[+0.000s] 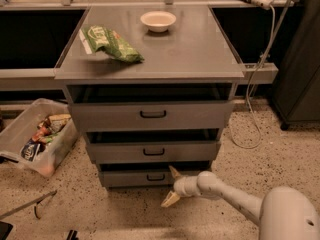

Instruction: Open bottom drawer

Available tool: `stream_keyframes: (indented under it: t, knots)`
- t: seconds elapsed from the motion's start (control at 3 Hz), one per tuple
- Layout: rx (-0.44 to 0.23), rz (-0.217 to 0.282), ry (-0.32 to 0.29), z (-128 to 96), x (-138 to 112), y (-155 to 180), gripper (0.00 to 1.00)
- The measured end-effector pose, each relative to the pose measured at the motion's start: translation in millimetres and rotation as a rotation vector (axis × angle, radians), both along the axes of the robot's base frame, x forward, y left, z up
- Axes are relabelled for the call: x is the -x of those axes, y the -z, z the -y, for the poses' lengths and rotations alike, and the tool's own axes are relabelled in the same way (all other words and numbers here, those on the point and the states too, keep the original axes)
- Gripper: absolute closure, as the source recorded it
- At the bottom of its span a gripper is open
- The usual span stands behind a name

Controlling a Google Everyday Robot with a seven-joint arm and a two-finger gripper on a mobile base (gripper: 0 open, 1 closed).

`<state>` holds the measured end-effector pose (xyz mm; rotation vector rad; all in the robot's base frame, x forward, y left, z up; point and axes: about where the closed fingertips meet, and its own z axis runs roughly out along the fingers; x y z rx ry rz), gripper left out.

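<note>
Gripper [168, 186] sits low at the cabinet foot, jaws spread wide, 1 finger above the other, holding nothing. Bottom drawer [125, 178] is the lowest of 3 fronts. Its loop handle [155, 177], long axis horizontal, lies just left of the jaws, likely a short reach.

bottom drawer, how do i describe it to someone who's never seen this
Find the grey cabinet with a bowl on top. Of its three stacked fronts, the bottom drawer is the lowest and narrowest, with the open gripper just beside its black handle.
</note>
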<state>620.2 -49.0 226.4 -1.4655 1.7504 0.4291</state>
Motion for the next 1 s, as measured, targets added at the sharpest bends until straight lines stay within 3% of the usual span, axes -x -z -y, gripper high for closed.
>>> stream_keyframes:
  t: [0.33,1.0]
  knots:
    - [0.009,0.039,-0.007,-0.4,-27.9,-10.5,0.0]
    - [0.022,0.025,0.008,1.5,-34.8,-6.1,0.0]
